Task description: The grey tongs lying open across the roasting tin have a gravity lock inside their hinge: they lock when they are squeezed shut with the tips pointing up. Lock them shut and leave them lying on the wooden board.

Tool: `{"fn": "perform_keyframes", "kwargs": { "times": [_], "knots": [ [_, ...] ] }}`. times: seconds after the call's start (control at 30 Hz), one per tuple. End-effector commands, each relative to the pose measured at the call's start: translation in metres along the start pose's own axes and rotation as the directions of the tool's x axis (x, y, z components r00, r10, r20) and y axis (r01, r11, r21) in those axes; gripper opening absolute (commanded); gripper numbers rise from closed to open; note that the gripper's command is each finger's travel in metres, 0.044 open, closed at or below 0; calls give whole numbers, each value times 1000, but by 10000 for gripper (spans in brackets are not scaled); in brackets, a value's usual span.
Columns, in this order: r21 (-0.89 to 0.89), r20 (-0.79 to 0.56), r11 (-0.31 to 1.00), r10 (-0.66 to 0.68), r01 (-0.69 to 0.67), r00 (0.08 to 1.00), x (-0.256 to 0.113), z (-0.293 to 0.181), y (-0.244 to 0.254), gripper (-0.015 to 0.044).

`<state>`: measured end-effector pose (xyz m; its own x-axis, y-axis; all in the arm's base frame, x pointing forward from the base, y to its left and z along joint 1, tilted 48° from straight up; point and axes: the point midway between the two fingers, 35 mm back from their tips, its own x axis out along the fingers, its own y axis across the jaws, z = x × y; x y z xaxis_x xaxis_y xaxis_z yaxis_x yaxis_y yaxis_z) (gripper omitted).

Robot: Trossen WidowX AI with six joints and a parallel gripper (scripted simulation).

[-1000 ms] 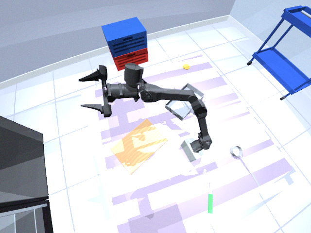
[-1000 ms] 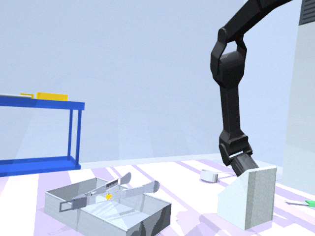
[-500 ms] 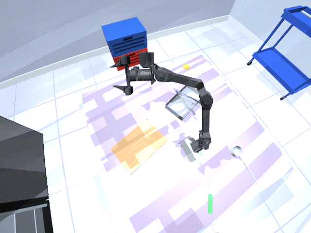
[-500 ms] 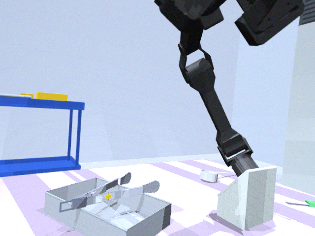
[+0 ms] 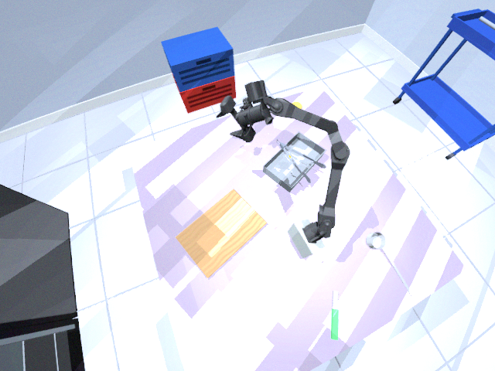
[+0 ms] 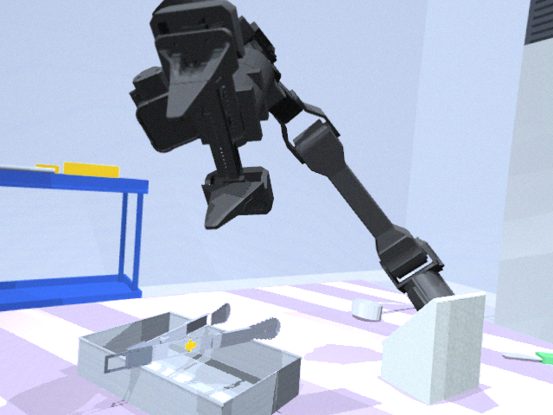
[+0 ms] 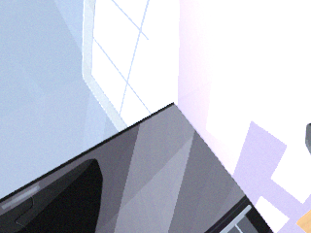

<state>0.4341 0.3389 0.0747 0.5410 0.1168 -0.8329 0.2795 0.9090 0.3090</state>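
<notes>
The grey tongs lie open across the roasting tin. In the exterior view their spread tips point right and their looped end hangs past the tin's left rim. A small yellow mark shows near their middle. My gripper is wide open and empty, raised well above the tin's level. In the top view it appears up and left of the tin. The wooden board lies flat with nothing on it. The tongs are outside the wrist view.
A pale wedge block stands by the arm's base. A long-handled round pan and a green-handled knife lie beyond. Blue and red crates, a blue cart and a dark cabinet stand around.
</notes>
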Motion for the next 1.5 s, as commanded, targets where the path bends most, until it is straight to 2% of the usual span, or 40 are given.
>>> {"fn": "perform_keyframes", "kwargs": {
  "times": [0.0,0.2,0.4,0.57,0.73,1.47],
  "knots": [
    [-205,59,958,-190,198,980,-11,43,-62,440],
    [-421,106,817,-388,395,916,-35,85,-130,440],
    [-621,129,592,-569,514,812,-69,117,-198,440],
    [-770,133,373,-701,518,701,-103,137,-251,440],
    [-883,127,177,-802,435,584,-140,150,-298,440],
    [-887,126,169,-806,429,578,-141,142,-301,440]
  ]
}}
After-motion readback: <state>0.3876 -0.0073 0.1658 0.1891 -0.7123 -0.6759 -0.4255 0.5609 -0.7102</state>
